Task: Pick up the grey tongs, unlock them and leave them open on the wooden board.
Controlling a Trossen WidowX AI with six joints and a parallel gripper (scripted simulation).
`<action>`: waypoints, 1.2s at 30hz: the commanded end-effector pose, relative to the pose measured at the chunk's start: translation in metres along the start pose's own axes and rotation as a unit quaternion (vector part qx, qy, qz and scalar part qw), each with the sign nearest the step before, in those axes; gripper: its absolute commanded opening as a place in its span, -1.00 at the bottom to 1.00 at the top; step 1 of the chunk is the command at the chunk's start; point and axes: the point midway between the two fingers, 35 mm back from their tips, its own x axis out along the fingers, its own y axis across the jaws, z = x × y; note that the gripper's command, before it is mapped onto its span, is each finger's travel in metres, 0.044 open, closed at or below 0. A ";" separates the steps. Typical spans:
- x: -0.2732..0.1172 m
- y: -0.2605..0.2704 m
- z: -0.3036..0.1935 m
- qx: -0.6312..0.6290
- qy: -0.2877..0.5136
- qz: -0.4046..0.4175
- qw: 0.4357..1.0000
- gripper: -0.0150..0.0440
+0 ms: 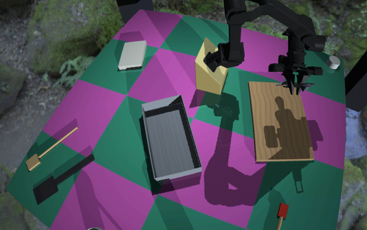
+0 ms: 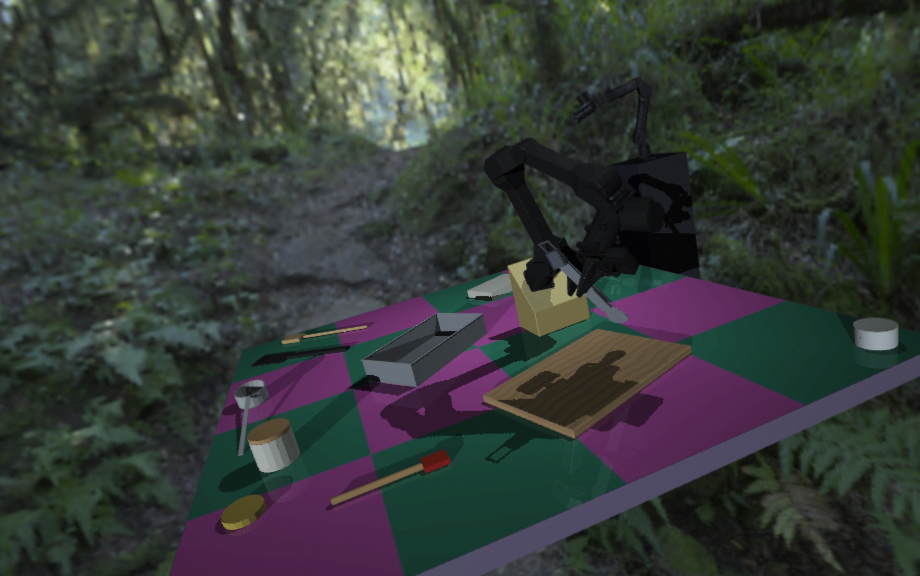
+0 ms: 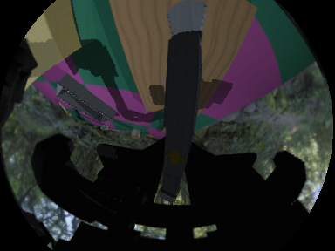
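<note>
My gripper (image 1: 295,91) (image 2: 583,283) (image 3: 174,139) is shut on the grey tongs (image 2: 607,306) (image 3: 188,17) and holds them in the air. In the exterior view the tongs slant, their rounded tips low at the right and the ring end high at the left. Their arms look close together; the lock cannot be made out. The wooden board (image 1: 258,121) (image 2: 655,344) (image 3: 131,35) lies flat; in the top view the gripper appears over its far right edge. Nothing rests on the board. The grey roasting tin (image 1: 177,174) (image 2: 390,371) stands empty to the left.
A yellow block (image 1: 208,84) (image 2: 560,318) stands behind the board, with black arm parts in front of it. A white box (image 1: 132,54) lies further left. A white cylinder (image 1: 334,62) (image 2: 875,333) stands at the right edge. A red-headed tool (image 1: 283,209) (image 2: 434,461) lies in front.
</note>
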 end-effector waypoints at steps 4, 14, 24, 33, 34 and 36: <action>-0.001 0.000 -0.002 0.004 0.004 -0.002 1.000 -1.00; -0.001 0.000 -0.002 0.004 0.004 -0.002 1.000 -1.00; -0.001 0.000 -0.002 0.004 0.004 -0.002 1.000 -1.00; 0.001 0.002 0.000 -0.002 -0.005 0.007 1.000 -1.00; 0.002 0.002 0.001 -0.005 -0.010 0.012 1.000 -1.00; 0.005 0.004 0.004 -0.011 -0.021 0.022 0.999 -1.00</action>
